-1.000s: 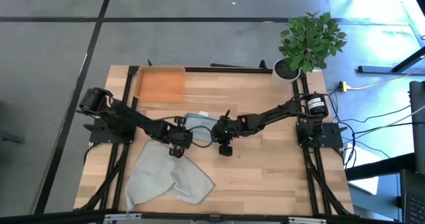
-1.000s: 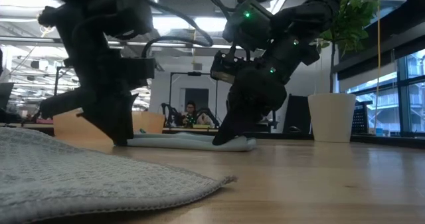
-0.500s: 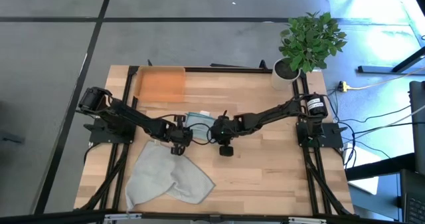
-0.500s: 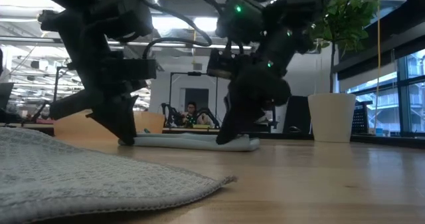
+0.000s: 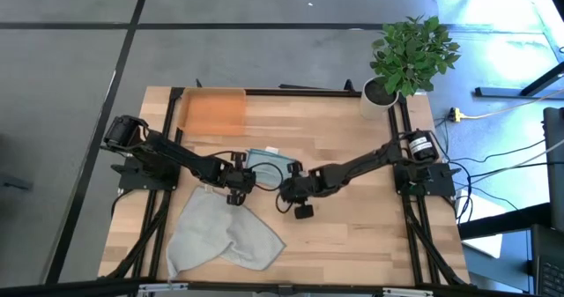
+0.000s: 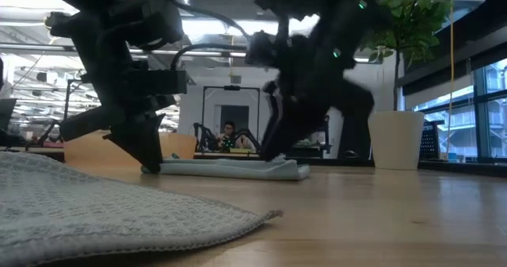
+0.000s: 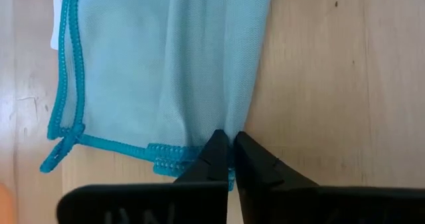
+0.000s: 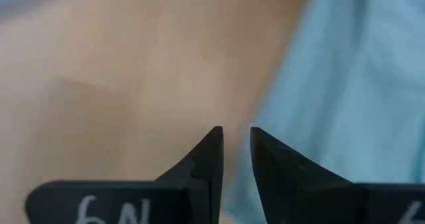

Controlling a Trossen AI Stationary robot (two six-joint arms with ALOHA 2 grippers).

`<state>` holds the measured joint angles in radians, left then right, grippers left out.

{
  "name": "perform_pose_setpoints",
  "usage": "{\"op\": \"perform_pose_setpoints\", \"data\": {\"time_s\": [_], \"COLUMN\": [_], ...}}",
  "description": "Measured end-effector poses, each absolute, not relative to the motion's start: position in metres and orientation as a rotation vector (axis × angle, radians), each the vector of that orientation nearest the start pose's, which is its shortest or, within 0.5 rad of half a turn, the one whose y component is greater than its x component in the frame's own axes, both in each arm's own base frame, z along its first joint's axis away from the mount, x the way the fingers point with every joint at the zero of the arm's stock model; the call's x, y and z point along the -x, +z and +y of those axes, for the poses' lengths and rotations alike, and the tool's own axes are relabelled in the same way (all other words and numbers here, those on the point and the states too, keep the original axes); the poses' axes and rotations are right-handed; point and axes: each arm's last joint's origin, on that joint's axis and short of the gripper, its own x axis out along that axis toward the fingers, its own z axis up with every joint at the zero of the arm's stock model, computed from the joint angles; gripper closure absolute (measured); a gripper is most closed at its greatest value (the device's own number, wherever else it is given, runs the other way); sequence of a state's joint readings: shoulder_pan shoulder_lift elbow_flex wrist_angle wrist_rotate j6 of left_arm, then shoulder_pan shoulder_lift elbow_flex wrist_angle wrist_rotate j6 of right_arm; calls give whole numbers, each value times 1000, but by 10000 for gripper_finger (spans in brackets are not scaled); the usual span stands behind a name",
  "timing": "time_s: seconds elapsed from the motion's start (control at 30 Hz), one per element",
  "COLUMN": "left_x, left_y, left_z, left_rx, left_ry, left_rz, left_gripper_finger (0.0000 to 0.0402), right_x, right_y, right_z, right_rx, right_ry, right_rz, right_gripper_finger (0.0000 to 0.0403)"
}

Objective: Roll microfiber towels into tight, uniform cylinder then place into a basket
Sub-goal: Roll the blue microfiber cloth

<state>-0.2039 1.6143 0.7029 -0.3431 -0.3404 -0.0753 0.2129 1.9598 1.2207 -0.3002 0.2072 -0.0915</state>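
Mid-desk: teal towel (image 5: 264,164) flat, folded. Left gripper (image 7: 229,149) clenched on its stitched hem, pinching the cloth. Right gripper (image 8: 236,144) just beside the towel's opposite edge, fingers slightly parted, nothing between them. Near front-left corner: grey towel (image 5: 220,235), crumpled. At back-left corner: basket (image 5: 211,112).

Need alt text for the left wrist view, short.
The left hand is shut on the bottom hem of the light teal-blue towel, which lies flat on the wooden tabletop. The towel has a darker blue stitched border.
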Motion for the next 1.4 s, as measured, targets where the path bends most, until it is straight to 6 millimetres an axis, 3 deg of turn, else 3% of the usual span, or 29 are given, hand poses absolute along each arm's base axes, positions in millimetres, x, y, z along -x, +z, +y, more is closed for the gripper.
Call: {"op": "perform_pose_setpoints", "data": {"time_s": [0.17, 0.7, 0.93, 1.07, 1.4], "left_x": [-255, -255, -255, -255, -268], "left_y": [120, 120, 120, 120, 143], "left_z": [-43, -43, -43, -44, -54], "left_rx": [-270, -265, -265, -250, -116], "left_ry": [161, 156, 155, 139, -58], "left_rz": [1202, 1203, 1203, 1205, 1284], "left_gripper_finger": [401, 401, 401, 401, 401], "right_x": [-374, -362, -358, -358, -363], "right_y": [135, 119, 115, 115, 124], "right_z": [79, 77, 76, 76, 80], "right_rx": [369, 280, 236, 230, 189], "right_ry": [-36, -43, -64, -66, 71], "right_rz": [1031, 1036, 1048, 1048, 1116], "right_gripper_finger": [325, 326, 391, 394, 400]}}
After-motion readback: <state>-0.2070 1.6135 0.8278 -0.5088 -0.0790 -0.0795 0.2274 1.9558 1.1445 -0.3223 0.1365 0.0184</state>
